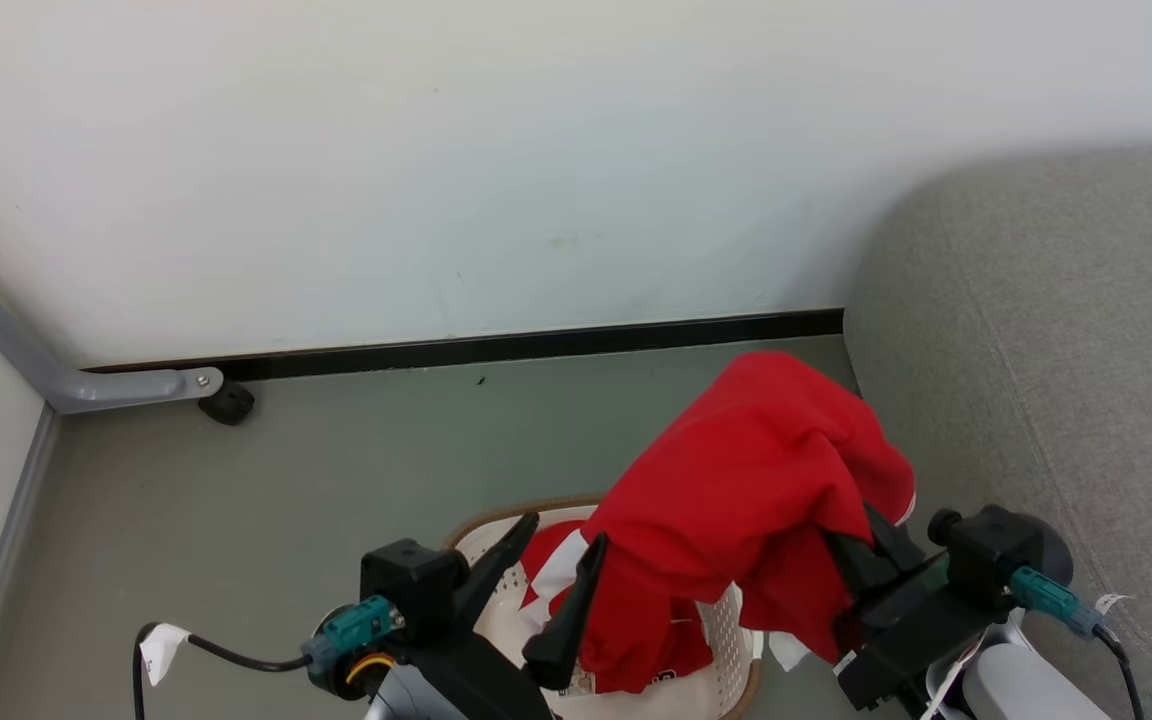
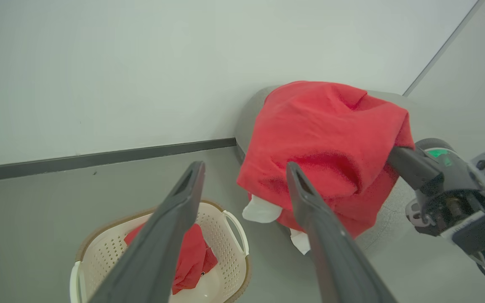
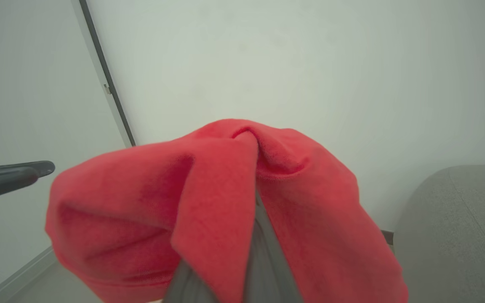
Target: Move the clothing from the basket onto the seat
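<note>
item: red garment (image 1: 746,480). hung draped over r gripper (image 1: 871,560), fingers pinched shut on it, raised above basket (image 1: 481,525), beside seat (image 1: 1056,350); not yet on seat. other clothing (image 2: 192,256) lay in basket. l gripper (image 1: 564,535) hovered over basket, jaws wide, empty.

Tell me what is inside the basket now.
Red clothing with white parts lies in the basket. The left gripper and the held garment cover the rest.
</note>
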